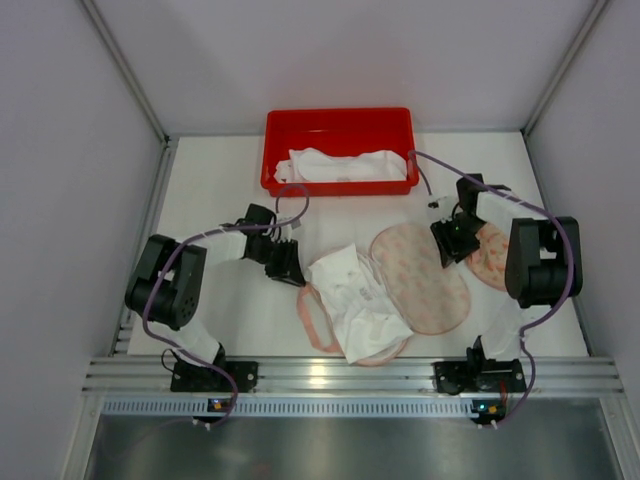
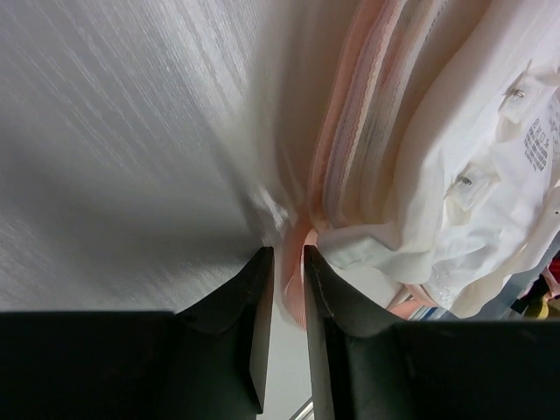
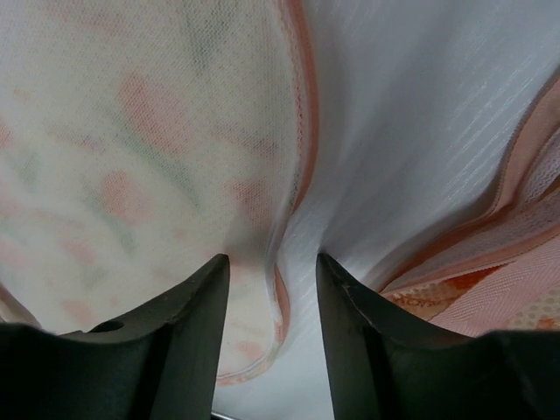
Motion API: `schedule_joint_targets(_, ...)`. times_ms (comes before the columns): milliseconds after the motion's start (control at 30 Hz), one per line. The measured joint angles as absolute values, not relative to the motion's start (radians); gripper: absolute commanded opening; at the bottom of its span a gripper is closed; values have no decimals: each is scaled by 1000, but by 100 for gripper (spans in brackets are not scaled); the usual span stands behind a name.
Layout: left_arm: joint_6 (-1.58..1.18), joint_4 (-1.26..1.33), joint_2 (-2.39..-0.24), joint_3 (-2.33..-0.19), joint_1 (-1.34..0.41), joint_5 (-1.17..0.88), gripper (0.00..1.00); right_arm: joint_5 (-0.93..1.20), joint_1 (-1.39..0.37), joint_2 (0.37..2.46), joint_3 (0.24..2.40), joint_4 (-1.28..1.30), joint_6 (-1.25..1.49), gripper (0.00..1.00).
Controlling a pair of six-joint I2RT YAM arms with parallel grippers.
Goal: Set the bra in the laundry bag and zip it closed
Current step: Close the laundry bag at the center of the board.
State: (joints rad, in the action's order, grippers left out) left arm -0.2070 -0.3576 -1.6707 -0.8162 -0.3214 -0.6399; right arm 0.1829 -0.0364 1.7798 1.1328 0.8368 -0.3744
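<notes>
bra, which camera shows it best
Top external: the whole white bra shows, lying on the laundry bag. Left wrist catches only part of it, close up, with hooks and label. Right wrist shows only the bag's mesh, no bra.

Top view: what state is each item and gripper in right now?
bra: lying on the open bag, not enclosed.
laundry bag: unzipped, spread flat.
red bin: holds white garment.
left gripper: nearly closed at bag's edge; grip unclear.
right gripper: open over bag's edge.

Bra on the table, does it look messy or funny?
Yes. The white bra lies crumpled on top of the open pink mesh laundry bag, not tucked inside it. Another white garment sits bunched in the red bin.
</notes>
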Motion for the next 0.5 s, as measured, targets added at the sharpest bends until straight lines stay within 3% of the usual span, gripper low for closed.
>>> schedule_joint_targets(100,-207,-357,-1690,-835,-321,-647,24,180,-36,1781,1133,831,-374,35)
schedule_joint_targets(200,-200,-357,-1699,-838,-321,-648,5,180,-36,1785,1132,826,-375,24)
schedule_joint_targets(267,-194,-355,-1705,-838,-321,-651,0,182,-35,1788,1133,825,-374,21)
schedule_joint_targets(467,-180,-356,-1707,-838,-321,-664,0,199,-25,1796,1140,829,-366,16)
schedule_joint_targets(500,-176,-356,-1708,-838,-321,-670,13,204,-23,1798,1141,829,-366,16)
